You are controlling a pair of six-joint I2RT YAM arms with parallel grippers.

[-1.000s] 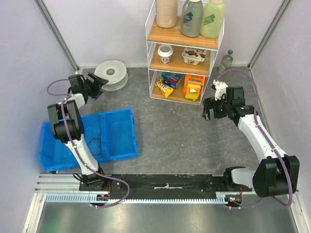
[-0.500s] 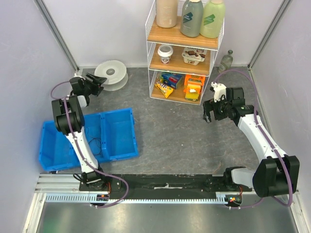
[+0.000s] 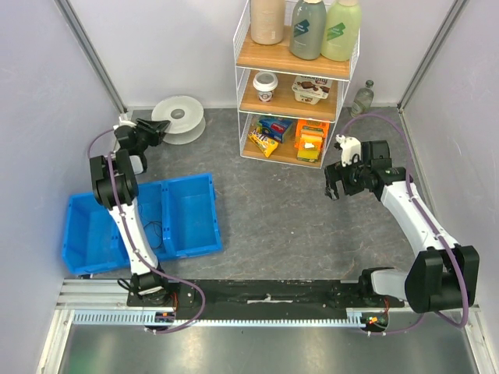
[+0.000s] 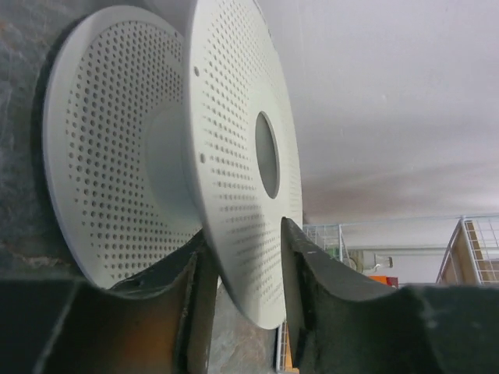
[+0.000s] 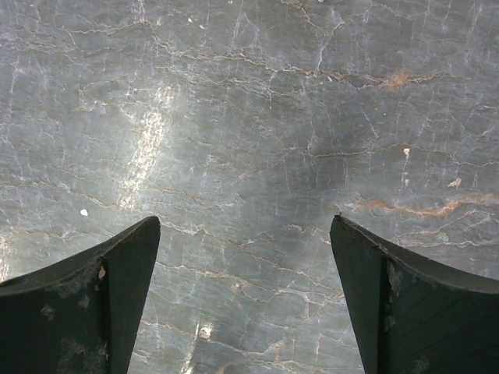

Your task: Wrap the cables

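Left gripper (image 4: pixel 245 230): astride spool (image 4: pixel 234 140) rim; clamping, we cannot tell.
Right gripper (image 5: pixel 243 220): wide, empty.
Care: we squeeze squarely.

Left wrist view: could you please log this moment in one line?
left gripper: jaws flank white spool flange, contact unclear | right gripper: open over table | cable: loose in blue bin

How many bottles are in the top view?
4. Three stand in a row on the top shelf of the rack: beige bottle left, grey bottle middle, green bottle right. A small clear bottle stands on the table right of the rack. Others may hide behind.
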